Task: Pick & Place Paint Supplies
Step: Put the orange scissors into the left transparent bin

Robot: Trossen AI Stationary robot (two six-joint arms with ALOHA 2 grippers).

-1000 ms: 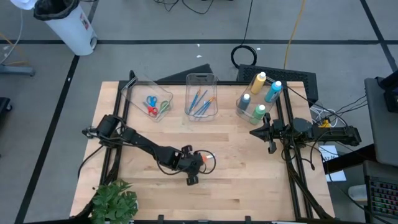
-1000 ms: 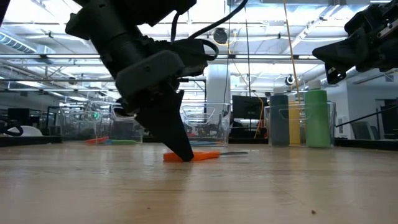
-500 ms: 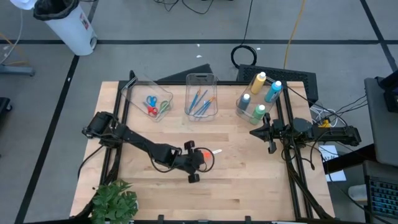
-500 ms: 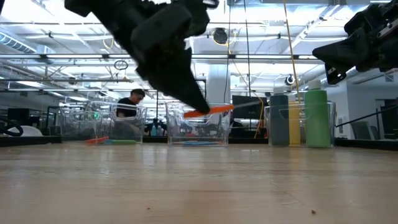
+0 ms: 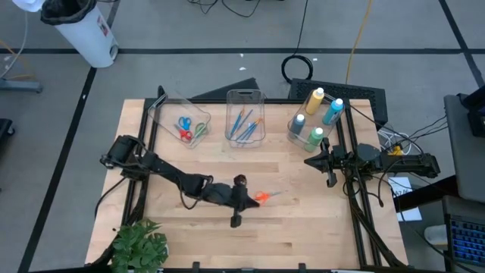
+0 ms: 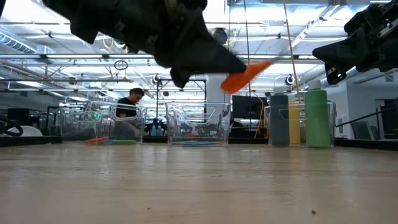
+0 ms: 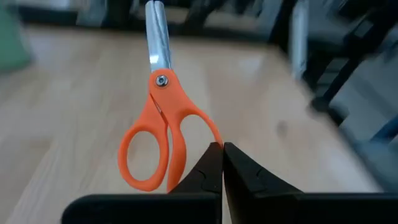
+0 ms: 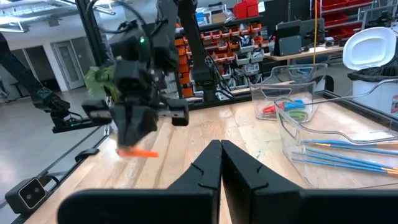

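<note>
Orange-handled scissors (image 7: 155,134) hang from my left gripper (image 7: 222,149), fingers pinched tight on one handle loop, blades pointing away from my wrist. A second ago they lay flat on the wooden table (image 5: 303,220) under my fingertips; half a second ago they were just clear of the boards; now, in the low view, they (image 6: 245,74) ride high above the tabletop, tilted with the blade end up. From above, my left gripper (image 5: 244,199) has turned and shifted toward the table's middle, and the orange handles (image 5: 260,197) show just beside it on the right-arm side.

My right gripper (image 5: 313,161) is unchanged over the same span: parked at the table's right edge, near the bottle bin, fingers pressed together on nothing.

Bins along the far side look as before. Left bin (image 5: 163,114) holds blue scissors (image 5: 183,123), red scissors (image 5: 186,136) and green scissors (image 5: 199,130). Middle bin (image 5: 245,97) holds the brushes (image 5: 244,123), blue-handled with some orange among them. Right bin (image 5: 292,133) holds white-capped paint bottles (image 5: 314,136) standing together: yellow, blue, green, grey-blue.

Plant (image 5: 139,246) sits at the near left corner. A person (image 6: 129,102) shows in the room beyond the table, low view, as in the frame half a second back.
</note>
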